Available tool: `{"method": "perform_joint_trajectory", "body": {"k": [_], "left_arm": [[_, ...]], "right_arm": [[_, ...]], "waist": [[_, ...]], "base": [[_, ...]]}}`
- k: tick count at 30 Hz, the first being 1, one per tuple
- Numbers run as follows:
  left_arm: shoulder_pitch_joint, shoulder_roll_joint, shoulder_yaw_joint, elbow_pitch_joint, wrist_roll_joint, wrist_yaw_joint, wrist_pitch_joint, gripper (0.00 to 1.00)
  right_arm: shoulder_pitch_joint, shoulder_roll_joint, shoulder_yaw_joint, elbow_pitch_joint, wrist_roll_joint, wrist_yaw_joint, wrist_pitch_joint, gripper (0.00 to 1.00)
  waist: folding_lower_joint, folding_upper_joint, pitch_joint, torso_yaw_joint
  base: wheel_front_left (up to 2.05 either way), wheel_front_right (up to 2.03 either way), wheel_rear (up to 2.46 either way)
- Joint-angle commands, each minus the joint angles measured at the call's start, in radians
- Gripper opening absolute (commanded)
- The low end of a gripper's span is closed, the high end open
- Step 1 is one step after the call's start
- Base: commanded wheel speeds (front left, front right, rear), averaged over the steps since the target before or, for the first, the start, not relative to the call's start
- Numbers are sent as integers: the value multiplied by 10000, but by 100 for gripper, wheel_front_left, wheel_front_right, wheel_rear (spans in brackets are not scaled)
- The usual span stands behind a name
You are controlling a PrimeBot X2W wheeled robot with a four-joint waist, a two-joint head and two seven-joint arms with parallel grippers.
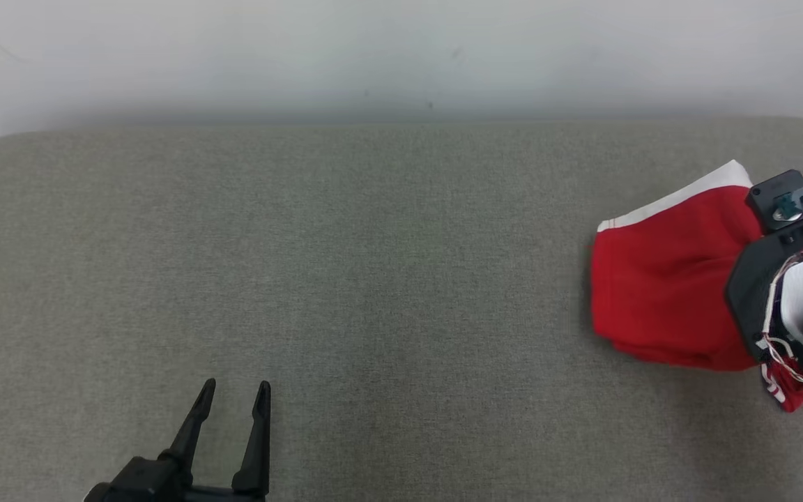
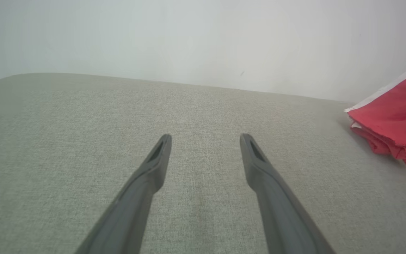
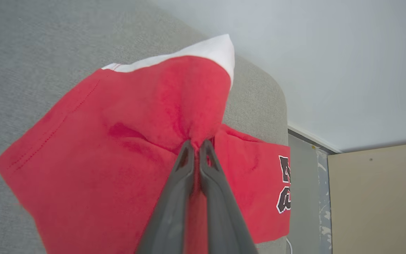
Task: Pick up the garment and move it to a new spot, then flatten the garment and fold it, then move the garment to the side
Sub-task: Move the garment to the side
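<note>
The step in hand is judged to be the last move to the side, and the grasp for it is already made: the right gripper [image 3: 196, 144] is seen clenched on a pinch of red cloth, the two dark fingers drawn together with a ridge of fabric puckered up between their tips. The garment [image 1: 659, 293] is found at the right end of the grey padded surface [image 1: 373, 279], close to its rounded far corner and near its edge, lying in a folded stack with a white band [image 3: 203, 53] along its far side and dark lettering [image 3: 283, 183] on the part nearest the edge. The pinch is taken in the upper layer, roughly mid-stack, so the cloth lies all round the fingertips rather than to one side of them. For the move to be done well, the folded garment is to be set down at the right side and let go; a sideways drag would be likely to snag the stack or tip it over the edge. The left gripper [image 1: 236, 385] is held spread wide and empty over the bare surface, well apart from the garment
</note>
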Motion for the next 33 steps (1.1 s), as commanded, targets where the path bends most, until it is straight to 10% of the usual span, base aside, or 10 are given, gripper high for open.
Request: {"method": "perform_joint_trajectory", "body": {"k": [1, 10, 22, 23, 25, 28, 33], "left_arm": [[-205, 33, 10, -39, 28, -14, -24, 100], [-504, 141, -110, -74, 112, -95, -25, 100], [-985, 393, -456, -20, 12, -190, 72, 100], [-1004, 419, -458, -22, 1, -193, 69, 100], [-1037, 448, -485, -21, -29, -202, 73, 100], [-1054, 492, -533, 8, -12, -210, 67, 100], [-1026, 524, -620, 25, 116, -175, 31, 100]], "right_arm": [[172, -393, 68, -231, 193, 0, 139, 0], [519, -1960, -717, -482, 294, 0, 162, 0], [741, -2985, -1872, 1669, -1711, 0, -2635, 2], [757, -2927, -1923, 1807, -1967, 0, -2873, 20], [724, -2722, -2202, 2139, -2317, 0, -3098, 20], [788, -2206, -2690, 2616, -2549, 0, -3218, 100], [951, -1192, -3584, 3038, -2662, 0, -3497, 100]], "waist": [[0, 0, 606, -482], [0, 0, 1208, -550], [0, 0, 1943, 63], [0, 0, 1977, 102], [0, 0, 2020, 171], [0, 0, 2002, 230], [0, 0, 1685, 252]], "base": [[0, 0, 0], [0, 0, 0], [0, 0, 0], [0, 0, 0], [0, 0, 0], [0, 0, 0], [0, 0, 0]]}}
